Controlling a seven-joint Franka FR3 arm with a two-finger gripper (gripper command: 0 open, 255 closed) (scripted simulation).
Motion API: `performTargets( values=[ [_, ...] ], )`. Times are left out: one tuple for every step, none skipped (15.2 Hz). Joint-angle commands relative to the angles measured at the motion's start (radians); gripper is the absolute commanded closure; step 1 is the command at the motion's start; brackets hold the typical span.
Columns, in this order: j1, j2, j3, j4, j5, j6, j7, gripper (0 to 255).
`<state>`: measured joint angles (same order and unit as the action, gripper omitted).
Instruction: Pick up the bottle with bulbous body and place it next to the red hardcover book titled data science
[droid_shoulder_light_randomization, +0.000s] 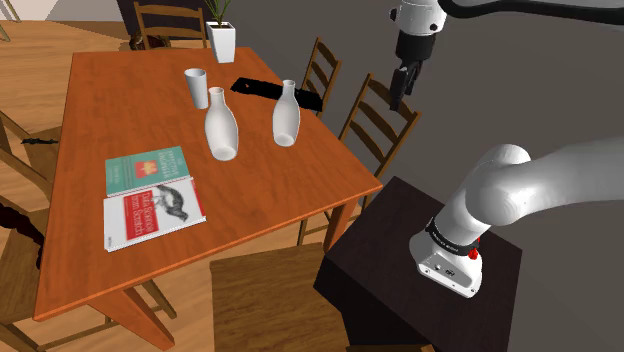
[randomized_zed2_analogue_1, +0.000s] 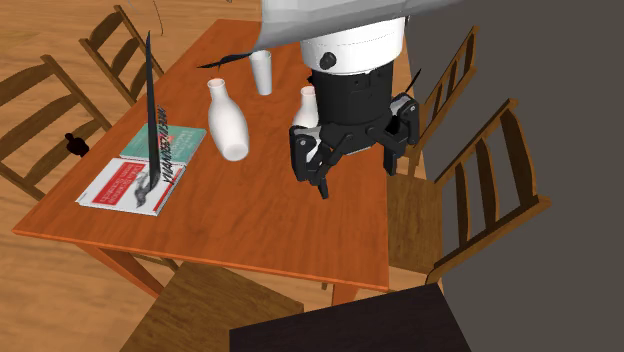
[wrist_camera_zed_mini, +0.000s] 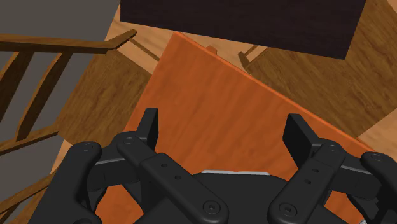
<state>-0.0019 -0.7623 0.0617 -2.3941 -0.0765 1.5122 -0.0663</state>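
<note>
Two white bottles stand upright on the orange table (droid_shoulder_light_randomization: 300, 200); the bulbous bottle (droid_shoulder_light_randomization: 221, 128) is the one nearer the red book (droid_shoulder_light_randomization: 152, 212), yet apart from it. The gripper (randomized_zed2_analogue_1: 355, 172) hangs over the table, fingers spread, holding nothing.

**Bottle upright, red book flat, well apart**

White bottle (droid_shoulder_light_randomization: 222, 127) with a narrow neck and a swollen lower body stands upright mid-table (droid_shoulder_light_randomization: 120, 110). Red-and-white book (droid_shoulder_light_randomization: 152, 213) lies flat, cover up, closed, near the table edge at the shoulder view's lower left; title unreadable.
</note>
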Motion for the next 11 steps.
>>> performTargets(
  values=[
    [0.000,0.000,0.000,0.000,0.000,0.000,0.000,0],
    [-0.002,0.039,-0.002,0.015,0.000,0.025,0.000,0],
    [-0.005,0.078,-0.004,0.032,-0.001,0.048,0.001,0],
    [-0.007,0.117,-0.006,0.050,-0.001,0.071,0.001,0],
    [-0.009,0.156,-0.007,0.069,-0.001,0.092,0.001,0],
    [-0.011,0.196,-0.009,0.089,-0.001,0.112,0.001,0],
    [-0.013,0.235,-0.011,0.111,-0.002,0.130,0.001,0],
    [-0.015,0.274,-0.012,0.134,-0.002,0.148,0.001,0],
    [-0.017,0.313,-0.014,0.158,-0.001,0.164,0.001,0],
    [-0.018,0.353,-0.015,0.183,-0.001,0.178,0.001,0],
    [-0.020,0.392,-0.016,0.210,-0.001,0.192,0.000,0]
  ],
)
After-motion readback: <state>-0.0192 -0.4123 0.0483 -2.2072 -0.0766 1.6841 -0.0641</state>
